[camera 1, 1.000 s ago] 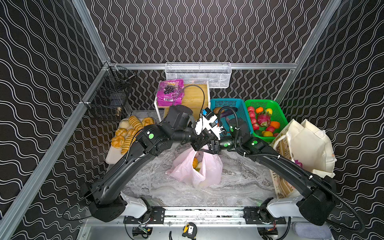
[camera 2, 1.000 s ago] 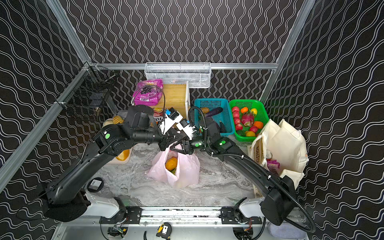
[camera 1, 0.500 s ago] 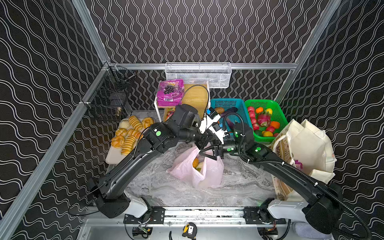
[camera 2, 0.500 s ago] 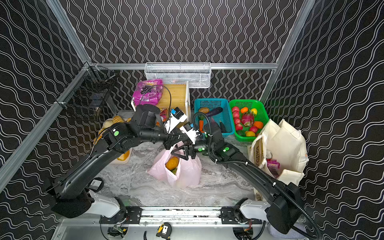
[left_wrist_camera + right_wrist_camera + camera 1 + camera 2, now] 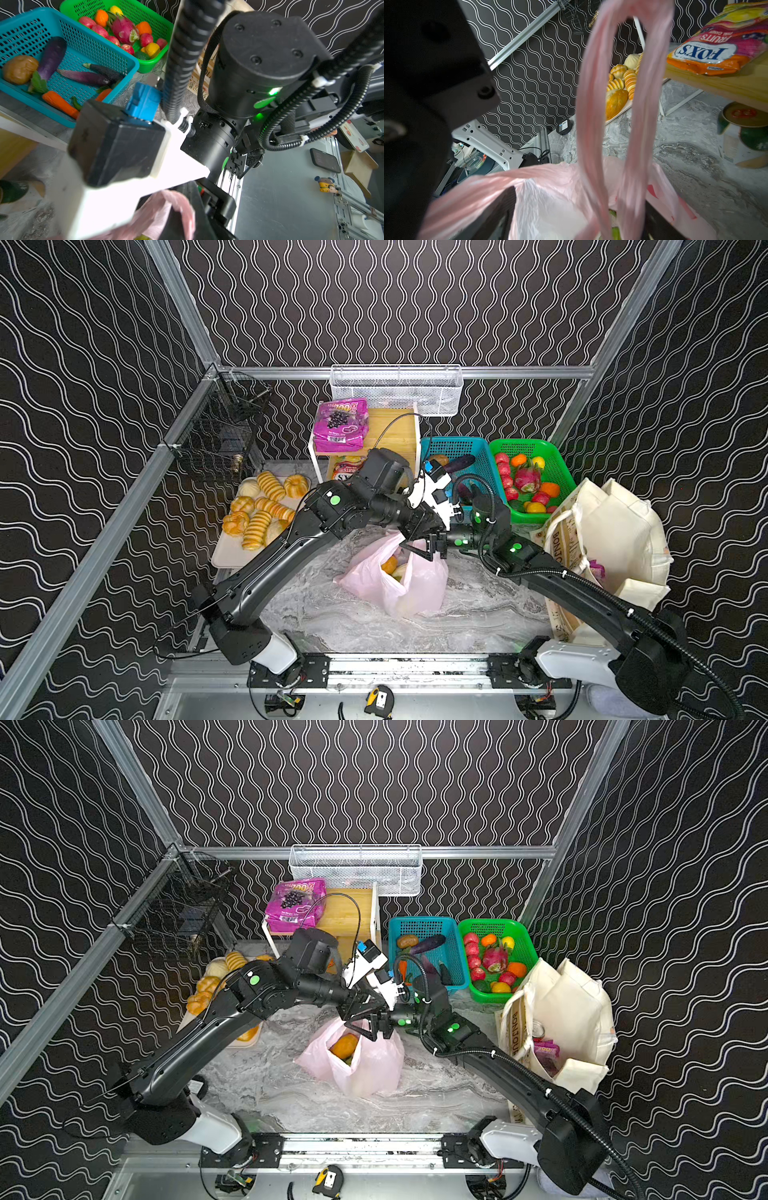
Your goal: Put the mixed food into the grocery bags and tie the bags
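Bright, even light left only soft shadows on the bench beside the pink bag in both top views, while in the wrist views a white mount near the bag glared and its handle loop blurred.

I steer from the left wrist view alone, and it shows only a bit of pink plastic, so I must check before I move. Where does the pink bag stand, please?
Observer: The pink bag stands on the marble table, in the middle, between the two arms.
Operator: Is something inside it?
Observer: Yes, an orange item shows through its open mouth in both top views.
Operator: And the right jaws, do they hold the bag?
Observer: No. In the right wrist view they stand wide apart, one on each side of an upright handle loop.
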You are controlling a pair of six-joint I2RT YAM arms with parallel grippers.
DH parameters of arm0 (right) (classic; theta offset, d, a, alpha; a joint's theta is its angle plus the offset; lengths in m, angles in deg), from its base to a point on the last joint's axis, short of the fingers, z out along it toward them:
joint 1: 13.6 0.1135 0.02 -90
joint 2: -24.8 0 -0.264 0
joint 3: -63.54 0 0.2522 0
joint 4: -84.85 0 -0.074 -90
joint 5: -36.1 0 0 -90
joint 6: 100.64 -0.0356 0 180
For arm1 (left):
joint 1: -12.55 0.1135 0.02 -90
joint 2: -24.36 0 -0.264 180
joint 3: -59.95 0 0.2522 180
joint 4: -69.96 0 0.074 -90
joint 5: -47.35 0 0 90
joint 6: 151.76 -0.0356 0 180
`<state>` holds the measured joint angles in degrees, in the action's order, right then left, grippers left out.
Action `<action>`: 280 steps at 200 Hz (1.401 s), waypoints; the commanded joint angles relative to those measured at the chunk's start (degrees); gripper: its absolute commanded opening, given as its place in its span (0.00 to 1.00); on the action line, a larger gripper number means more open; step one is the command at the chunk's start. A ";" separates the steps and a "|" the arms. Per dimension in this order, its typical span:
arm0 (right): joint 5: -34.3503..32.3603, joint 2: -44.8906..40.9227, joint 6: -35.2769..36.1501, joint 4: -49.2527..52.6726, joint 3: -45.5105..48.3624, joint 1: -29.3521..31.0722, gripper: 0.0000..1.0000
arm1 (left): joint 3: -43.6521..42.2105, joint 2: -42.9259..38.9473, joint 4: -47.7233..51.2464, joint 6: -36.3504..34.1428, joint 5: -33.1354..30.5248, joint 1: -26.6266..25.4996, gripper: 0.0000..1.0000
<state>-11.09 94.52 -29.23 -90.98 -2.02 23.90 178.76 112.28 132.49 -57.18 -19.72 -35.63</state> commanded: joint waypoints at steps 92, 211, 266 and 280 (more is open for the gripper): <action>6.78 -1.04 -0.31 -7.26 1.68 0.30 0.92 | -1.16 0.89 -8.26 4.01 -3.80 0.11 0.00; -5.12 0.02 -18.43 -26.34 7.39 0.47 0.88 | -9.99 -3.32 -19.59 12.51 -6.23 0.11 0.00; -6.86 0.55 -17.49 -26.14 8.20 0.74 0.51 | -10.43 -3.79 -20.70 12.35 -4.50 0.06 0.00; -7.16 0.53 -17.23 -25.79 8.32 0.74 0.36 | -10.57 -4.02 -20.16 11.89 -4.66 0.10 0.02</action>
<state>-17.63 94.93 -46.22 -114.84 5.96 24.55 168.32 108.94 115.51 -45.25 -24.44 -35.57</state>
